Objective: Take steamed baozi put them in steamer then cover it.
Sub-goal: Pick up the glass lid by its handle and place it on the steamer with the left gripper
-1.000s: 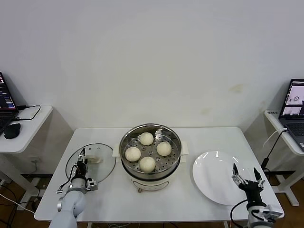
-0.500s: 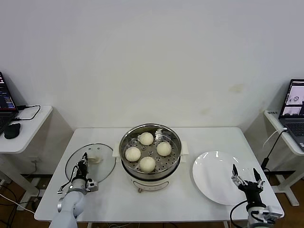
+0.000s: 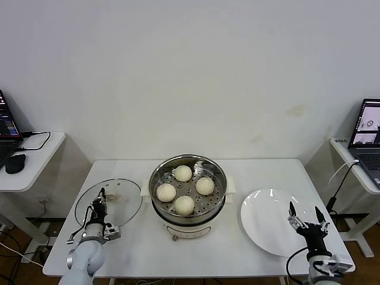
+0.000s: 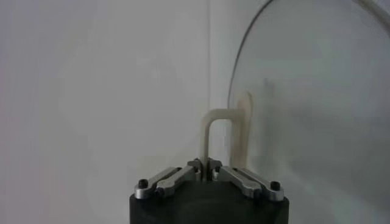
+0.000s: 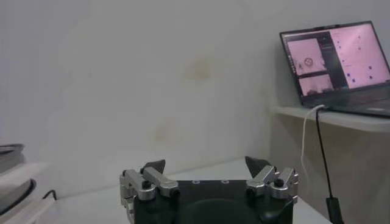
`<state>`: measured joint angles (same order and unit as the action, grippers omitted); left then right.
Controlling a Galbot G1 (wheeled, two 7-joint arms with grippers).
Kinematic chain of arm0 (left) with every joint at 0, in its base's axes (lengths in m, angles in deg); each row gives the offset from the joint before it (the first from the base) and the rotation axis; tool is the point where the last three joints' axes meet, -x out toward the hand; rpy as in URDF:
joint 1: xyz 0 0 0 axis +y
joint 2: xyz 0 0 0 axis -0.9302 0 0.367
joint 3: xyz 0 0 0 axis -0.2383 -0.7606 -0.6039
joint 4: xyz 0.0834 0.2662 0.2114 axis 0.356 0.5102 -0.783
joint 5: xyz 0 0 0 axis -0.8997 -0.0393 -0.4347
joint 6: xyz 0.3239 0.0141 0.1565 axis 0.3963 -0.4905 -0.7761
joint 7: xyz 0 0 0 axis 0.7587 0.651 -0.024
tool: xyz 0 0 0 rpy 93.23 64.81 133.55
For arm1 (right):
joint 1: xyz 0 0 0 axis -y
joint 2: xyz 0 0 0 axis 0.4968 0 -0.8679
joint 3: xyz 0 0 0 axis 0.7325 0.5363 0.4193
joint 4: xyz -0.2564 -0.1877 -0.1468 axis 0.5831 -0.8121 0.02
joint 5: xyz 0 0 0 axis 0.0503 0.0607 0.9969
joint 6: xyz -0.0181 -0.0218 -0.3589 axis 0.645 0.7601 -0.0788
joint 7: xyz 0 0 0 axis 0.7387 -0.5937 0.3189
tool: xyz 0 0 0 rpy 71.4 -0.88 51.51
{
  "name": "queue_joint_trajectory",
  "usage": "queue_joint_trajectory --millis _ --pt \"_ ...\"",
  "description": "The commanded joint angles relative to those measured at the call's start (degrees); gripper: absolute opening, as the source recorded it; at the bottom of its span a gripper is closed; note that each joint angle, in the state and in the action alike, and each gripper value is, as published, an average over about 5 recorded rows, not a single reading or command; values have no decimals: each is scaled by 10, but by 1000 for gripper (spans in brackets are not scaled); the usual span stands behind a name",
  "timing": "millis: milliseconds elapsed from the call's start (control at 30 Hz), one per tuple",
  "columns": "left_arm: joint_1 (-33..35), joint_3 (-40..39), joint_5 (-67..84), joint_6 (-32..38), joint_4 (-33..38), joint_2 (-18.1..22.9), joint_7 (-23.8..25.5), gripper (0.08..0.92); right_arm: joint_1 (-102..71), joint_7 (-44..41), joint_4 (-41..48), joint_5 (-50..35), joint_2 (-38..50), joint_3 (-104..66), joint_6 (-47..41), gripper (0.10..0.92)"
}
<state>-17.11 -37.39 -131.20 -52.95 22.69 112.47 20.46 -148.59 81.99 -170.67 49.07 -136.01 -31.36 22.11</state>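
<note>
Four cream-white baozi (image 3: 184, 205) sit on the perforated tray inside the open steel steamer (image 3: 155, 178) at the table's middle. The clear glass cover (image 3: 119, 208) is left of the steamer, above the table's left part. My left gripper (image 3: 98, 203) is shut on the cover's cream-white handle (image 4: 222, 131); in the left wrist view the closed gripper (image 4: 205, 167) pinches one leg of the handle, with the glass (image 4: 317, 109) behind it. My right gripper (image 3: 307, 221) is open and empty at the front right, over the plate's edge; it also shows open in the right wrist view (image 5: 206, 165).
An empty white plate (image 3: 267, 219) lies right of the steamer. Side desks with laptops stand at far left (image 3: 18, 154) and far right (image 3: 362, 160). A cable (image 5: 320, 146) hangs off the right desk. The table's front edge runs just before both grippers.
My left gripper has shifted a little to the left with the cover's handle in it, and the cover has moved left with it. The right arm has hardly moved.
</note>
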Motion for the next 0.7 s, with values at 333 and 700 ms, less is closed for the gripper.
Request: queue_joint_trajectory --millis 333,700 --pt "113 21 -85 -160 228 -9 41 135 2 -1 -16 -6 -2 9 -1 823" --pt "92 48 -89 -182 264 -47 91 135 3 -1 -19 -8 -1 10 -4 823"
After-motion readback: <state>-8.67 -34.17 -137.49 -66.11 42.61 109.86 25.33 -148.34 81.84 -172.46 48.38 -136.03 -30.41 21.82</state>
